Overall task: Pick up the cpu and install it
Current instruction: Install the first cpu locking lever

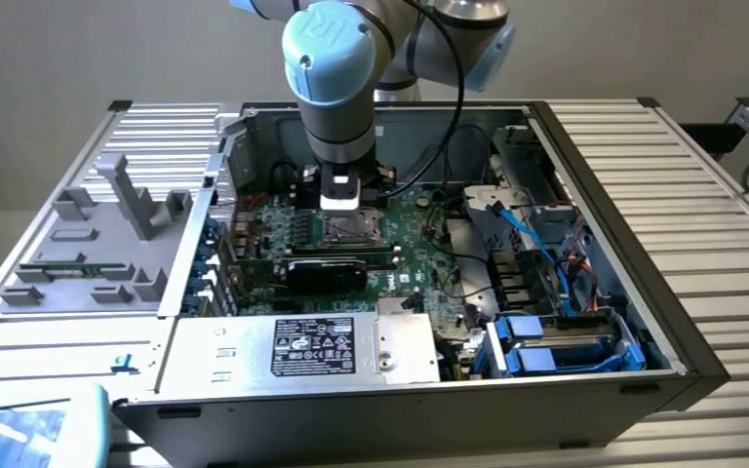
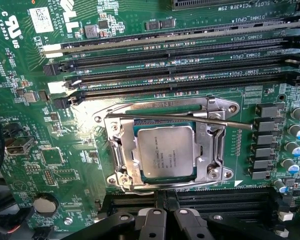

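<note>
The cpu (image 2: 165, 152), a flat square chip with a shiny silver-grey top, lies flat inside its socket on the green motherboard (image 2: 35, 165). The socket's metal frame (image 2: 119, 150) sits around it. A thin metal lever (image 2: 190, 122) runs across one side of the socket. My gripper (image 2: 169, 214) hangs just above and beside the socket, its black fingers (image 2: 152, 222) close together and holding nothing. In the exterior view the gripper (image 1: 339, 203) points down at a slant over the socket (image 1: 346, 230) inside the open computer case (image 1: 635, 331).
Empty memory slots (image 2: 180, 65) run beside the socket. A silver box with a label (image 1: 309, 346) fills the left part of the case front. A black card (image 1: 335, 271) sits near the socket. Blue cables (image 1: 531, 234) run on the exterior view's right. A grey fixture tray (image 1: 89, 244) lies on its left.
</note>
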`<state>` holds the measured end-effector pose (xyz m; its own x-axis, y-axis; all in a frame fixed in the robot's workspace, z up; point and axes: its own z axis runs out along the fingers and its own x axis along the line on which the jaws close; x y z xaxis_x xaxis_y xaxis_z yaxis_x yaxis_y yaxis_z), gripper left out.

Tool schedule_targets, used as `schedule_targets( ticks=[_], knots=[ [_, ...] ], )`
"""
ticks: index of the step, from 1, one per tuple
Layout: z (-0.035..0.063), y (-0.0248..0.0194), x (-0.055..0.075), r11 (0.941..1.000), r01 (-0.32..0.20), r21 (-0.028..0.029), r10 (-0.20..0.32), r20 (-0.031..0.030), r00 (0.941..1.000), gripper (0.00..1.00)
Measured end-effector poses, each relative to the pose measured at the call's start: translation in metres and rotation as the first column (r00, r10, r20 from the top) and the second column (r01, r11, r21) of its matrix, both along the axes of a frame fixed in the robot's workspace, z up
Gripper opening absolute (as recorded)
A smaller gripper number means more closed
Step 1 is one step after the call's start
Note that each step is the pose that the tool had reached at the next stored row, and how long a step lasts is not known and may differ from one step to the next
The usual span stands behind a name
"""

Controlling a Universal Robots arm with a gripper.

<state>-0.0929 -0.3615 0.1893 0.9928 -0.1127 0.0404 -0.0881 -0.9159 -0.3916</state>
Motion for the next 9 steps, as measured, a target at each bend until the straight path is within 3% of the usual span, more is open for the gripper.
schedule_targets(
  ticks=[9],
  knots=[
    [-0.0001, 0.0000, 0.0000, 1.0000, 0.000, -0.0001, 0.000, 0.0000, 1.0000, 0.12]
  ],
)
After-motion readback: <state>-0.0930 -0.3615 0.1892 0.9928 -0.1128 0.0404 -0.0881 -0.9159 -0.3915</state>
